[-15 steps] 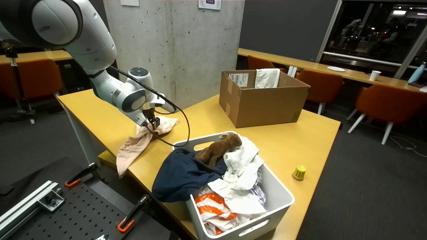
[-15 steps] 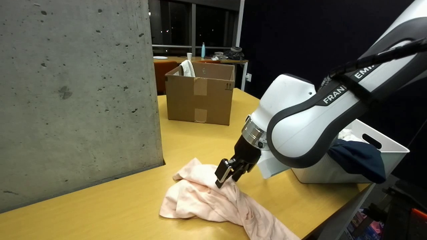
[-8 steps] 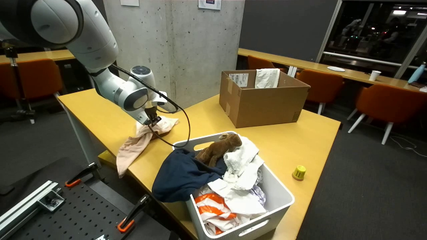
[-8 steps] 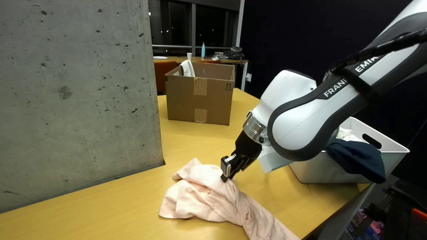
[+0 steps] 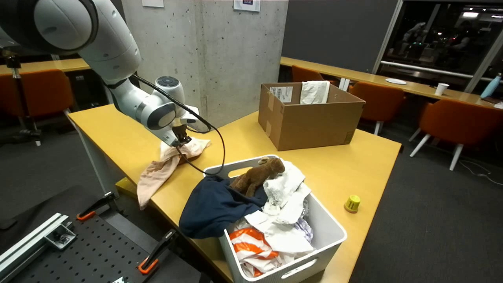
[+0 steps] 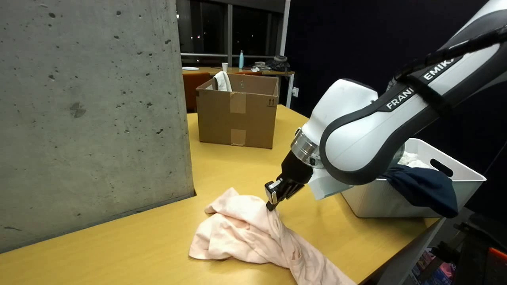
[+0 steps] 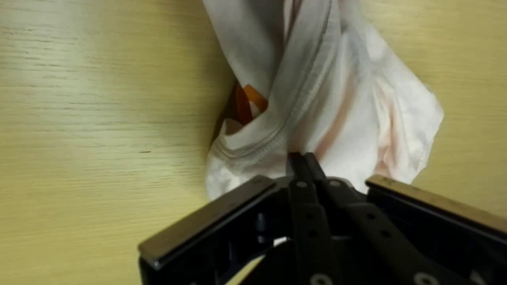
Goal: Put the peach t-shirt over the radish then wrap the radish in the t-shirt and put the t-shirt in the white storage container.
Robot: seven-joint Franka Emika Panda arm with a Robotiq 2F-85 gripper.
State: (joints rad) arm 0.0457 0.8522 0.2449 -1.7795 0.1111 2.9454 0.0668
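On the bench [image 5: 326, 173]: peach t-shirt [image 5: 165, 165], bunched at one end, its long tail running off and hanging over the edge in an exterior view. The pincer [image 7: 303, 156] is closed, jaws side by side; no fold seen caught between them. Tips over the bunch, touching or just above, not clear which.

What matters: in the wrist view the long axis runs away ahead of the tips, tail foremost, with the bunch spreading beneath and out to the right. Ahead and left, a gap in the folds shows an orange patch [image 7: 256, 98]; may be the radish, not sure.

Judgement: covering looks done, wrapping not. Next move likely wants the tail brought back across that gap, so the pincer should spread and go forward along the axis before biting. A pull straight along it could drag the bundle bare. The white storage container [image 5: 324, 224] stands apart, off to the side of the tail; that step waits.
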